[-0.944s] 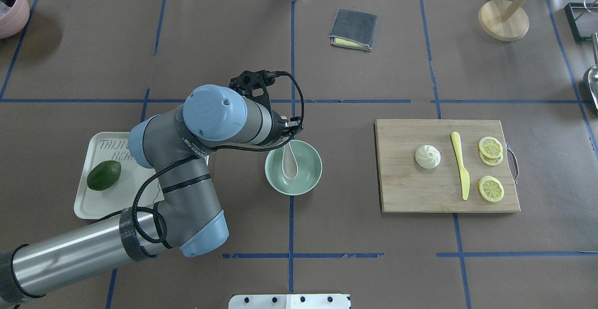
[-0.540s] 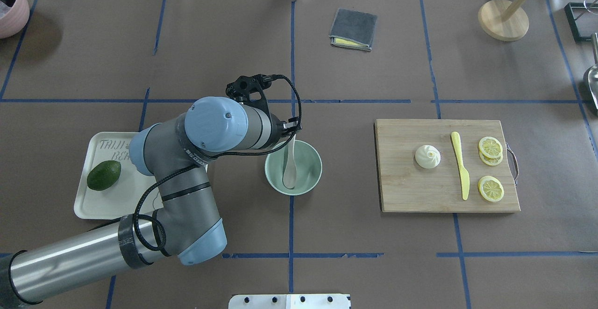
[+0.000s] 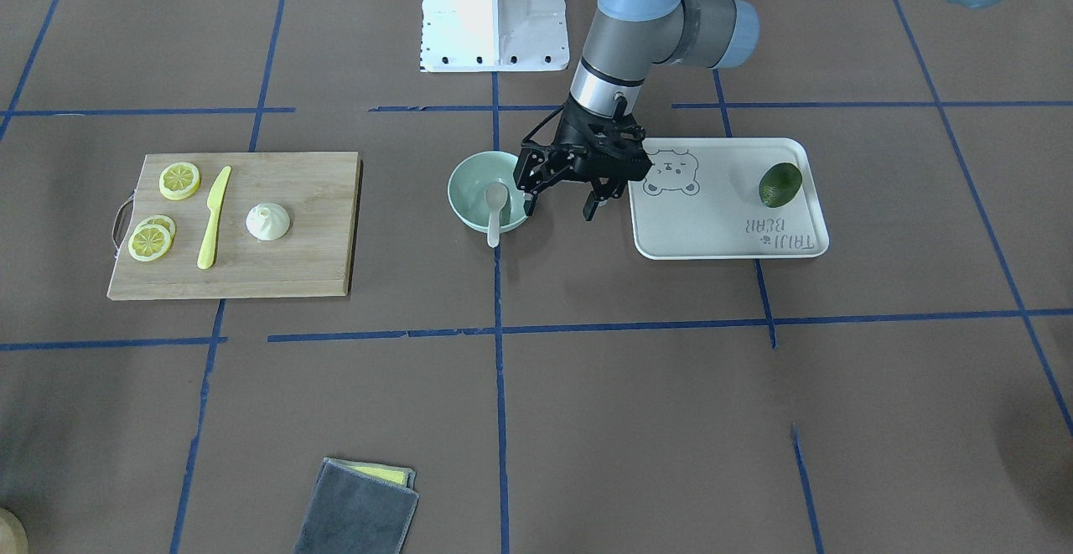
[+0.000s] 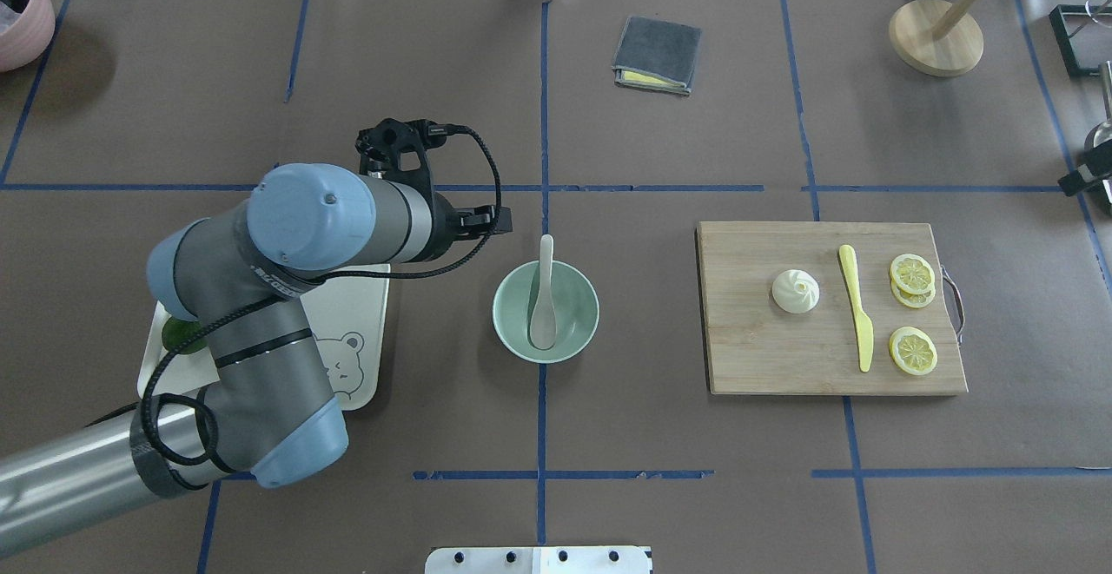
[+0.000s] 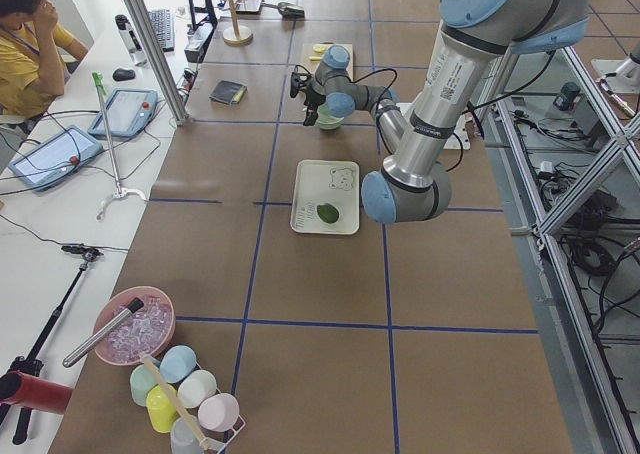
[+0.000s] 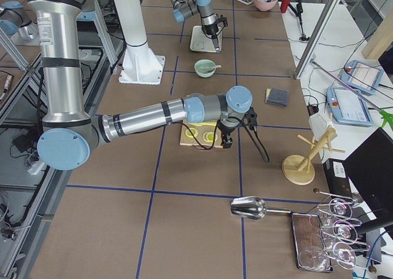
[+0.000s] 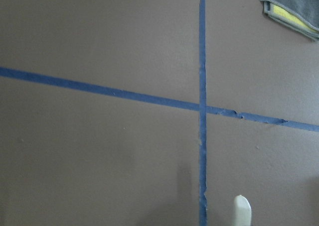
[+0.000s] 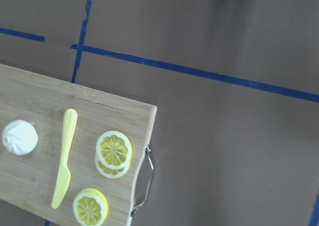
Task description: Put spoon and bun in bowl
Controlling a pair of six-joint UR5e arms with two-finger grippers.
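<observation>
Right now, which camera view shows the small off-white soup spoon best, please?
Overhead exterior: the off-white soup spoon shows whole, scoop in the mint-green bowl, handle over its rim. Front-facing shows it smaller; left wrist only its handle tip; exterior right, tiny; right wrist, nothing.

Tape-gridded table (image 5: 200, 264), operator (image 5: 30, 29) and tablets (image 5: 125, 112) mark a lab.

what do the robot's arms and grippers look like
Both arms are silver-grey tubes with rounded pale blue joint caps. The left arm carries a looping black cable, a black tape band and small lettering. The left gripper is black, with two thin fingers. The right arm has a black cable too.
</observation>
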